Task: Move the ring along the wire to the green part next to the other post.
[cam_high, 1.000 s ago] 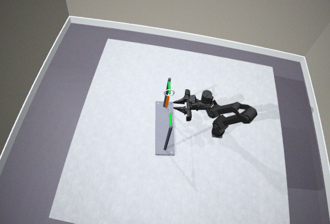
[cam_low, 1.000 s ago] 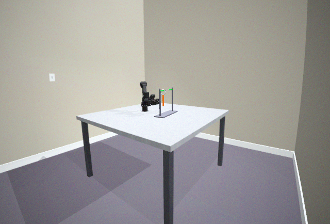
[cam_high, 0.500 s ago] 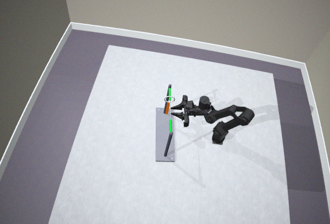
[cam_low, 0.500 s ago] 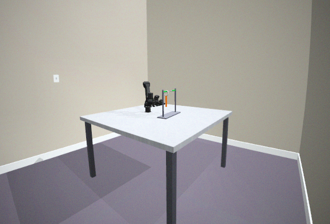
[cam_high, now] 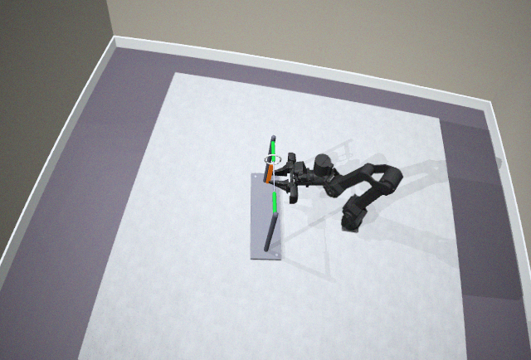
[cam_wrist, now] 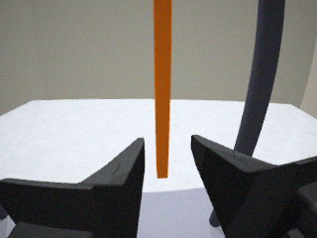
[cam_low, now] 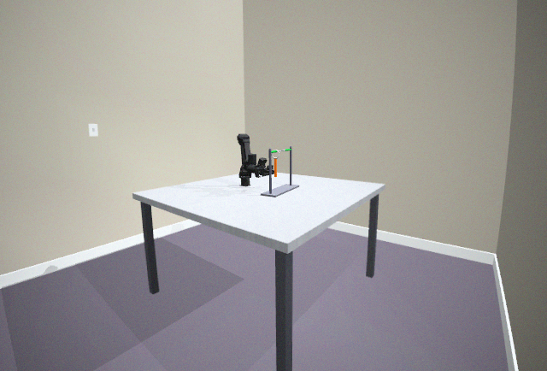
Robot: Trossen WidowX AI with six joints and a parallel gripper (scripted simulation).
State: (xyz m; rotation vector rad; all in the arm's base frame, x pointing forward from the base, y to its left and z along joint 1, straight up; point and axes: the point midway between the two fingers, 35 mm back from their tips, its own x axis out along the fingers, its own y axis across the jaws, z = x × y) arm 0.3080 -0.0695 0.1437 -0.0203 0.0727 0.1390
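The white ring (cam_high: 280, 159) (cam_low: 278, 155) hangs around the wire at the green part (cam_high: 273, 150) (cam_low: 273, 151) beside one post (cam_high: 273, 137) (cam_low: 270, 177), near that part's inner end. Its orange handle (cam_high: 270, 173) (cam_low: 275, 167) (cam_wrist: 162, 89) hangs straight down. My gripper (cam_high: 271, 177) (cam_low: 273, 172) (cam_wrist: 167, 142) is partly open, its fingertips at either side of the handle's lower part in the wrist view, with gaps on both sides. Whether the handle is fully between the tips in depth is unclear. The thin grey wire (cam_high: 274, 185) passes over the fingers in the top view.
The other green part (cam_high: 274, 202) (cam_low: 288, 150) ends at the other post (cam_high: 270, 234) (cam_low: 291, 167). Both posts stand on a grey base plate (cam_high: 261, 219) (cam_low: 280, 191) on the white table. The ring-side post shows close by the right finger in the wrist view (cam_wrist: 269, 50).
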